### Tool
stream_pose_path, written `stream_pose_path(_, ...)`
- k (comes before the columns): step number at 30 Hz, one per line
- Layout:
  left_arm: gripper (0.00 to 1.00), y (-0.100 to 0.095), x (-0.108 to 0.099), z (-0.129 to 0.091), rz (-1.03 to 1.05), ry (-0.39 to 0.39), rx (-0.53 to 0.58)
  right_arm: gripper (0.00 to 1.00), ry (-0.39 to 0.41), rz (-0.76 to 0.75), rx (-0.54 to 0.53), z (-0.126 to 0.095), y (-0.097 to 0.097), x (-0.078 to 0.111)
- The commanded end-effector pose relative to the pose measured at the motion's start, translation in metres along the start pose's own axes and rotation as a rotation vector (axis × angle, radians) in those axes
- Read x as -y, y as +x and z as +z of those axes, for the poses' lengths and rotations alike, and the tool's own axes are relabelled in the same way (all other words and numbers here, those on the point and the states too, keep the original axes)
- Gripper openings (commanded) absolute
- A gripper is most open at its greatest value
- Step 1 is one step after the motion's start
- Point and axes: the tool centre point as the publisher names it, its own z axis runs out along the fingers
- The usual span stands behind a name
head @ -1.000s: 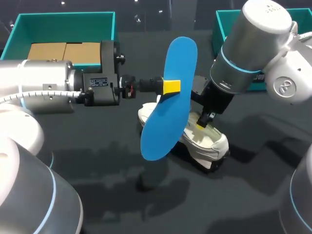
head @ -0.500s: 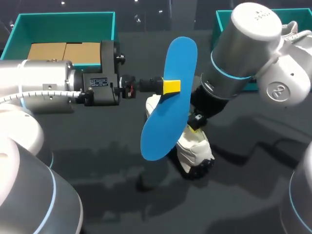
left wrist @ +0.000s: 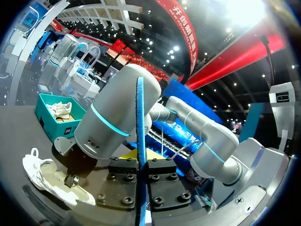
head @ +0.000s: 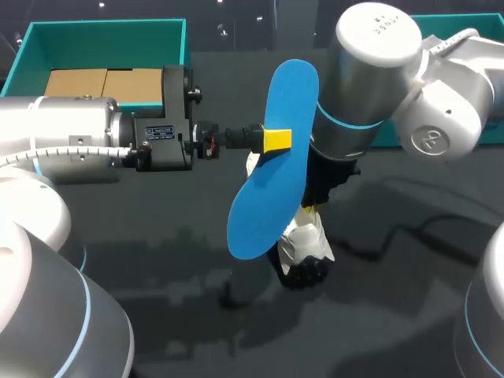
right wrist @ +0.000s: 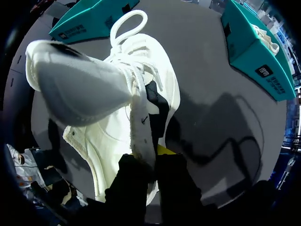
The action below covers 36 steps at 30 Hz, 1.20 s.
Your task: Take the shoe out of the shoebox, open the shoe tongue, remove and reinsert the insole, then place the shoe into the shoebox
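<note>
A blue insole [head: 274, 161] stands nearly upright in the air over the table's middle, with my left gripper [head: 276, 140] shut on its edge. In the left wrist view the insole [left wrist: 140, 122] shows edge-on between the fingers of the left gripper [left wrist: 140, 162]. Just behind and below it is the white shoe [head: 305, 242], tilted with its dark sole toward the table. My right gripper [head: 314, 209] is shut on the shoe. In the right wrist view that gripper [right wrist: 146, 162] pinches the rim of the shoe's [right wrist: 117, 108] opening, and the tongue [right wrist: 80, 89] is folded back.
A teal shoebox [head: 102, 35] with a brown cardboard insert [head: 106, 82] stands at the back left. Another teal box [head: 364, 38] sits at the back right, mostly hidden by my right arm. Dark tabletop lies all around the shoe.
My right arm has swung left and turned the shoe from lying sideways to a steeper, narrower pose closer under the insole. The left arm and the insole have not moved.
</note>
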Motion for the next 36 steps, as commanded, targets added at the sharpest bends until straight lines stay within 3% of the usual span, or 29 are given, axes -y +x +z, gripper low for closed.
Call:
stream_pose_path(1, 0.00, 0.001, -0.002, 0.000, 0.001, 0.005, 0.000, 0.00, -0.044, 0.040, 0.014, 0.001, 0.004, 0.007)
stream_pose_path(8, 0.00, 0.001, -0.002, 0.000, 0.001, 0.005, 0.000, 0.00, -0.081, 0.073, 0.008, 0.008, 0.001, 0.009)
stream_pose_path(33, 0.00, 0.001, -0.002, 0.000, 0.001, 0.005, 0.000, 0.00, -0.050, 0.114, -0.071, 0.042, -0.015, 0.014)
stream_pose_path(34, 0.00, 0.001, -0.002, 0.000, 0.001, 0.005, 0.000, 0.06, -0.049, 0.114, -0.076, 0.043, -0.016, 0.015)
stream_pose_path(35, 0.00, 0.001, -0.002, 0.000, 0.001, 0.005, 0.000, 0.26, -0.047, 0.114, -0.078, 0.044, -0.016, 0.015)
stream_pose_path(36, 0.00, 0.001, -0.002, 0.000, 0.001, 0.005, 0.000, 0.34, -0.046, 0.117, -0.081, 0.044, -0.016, 0.015)
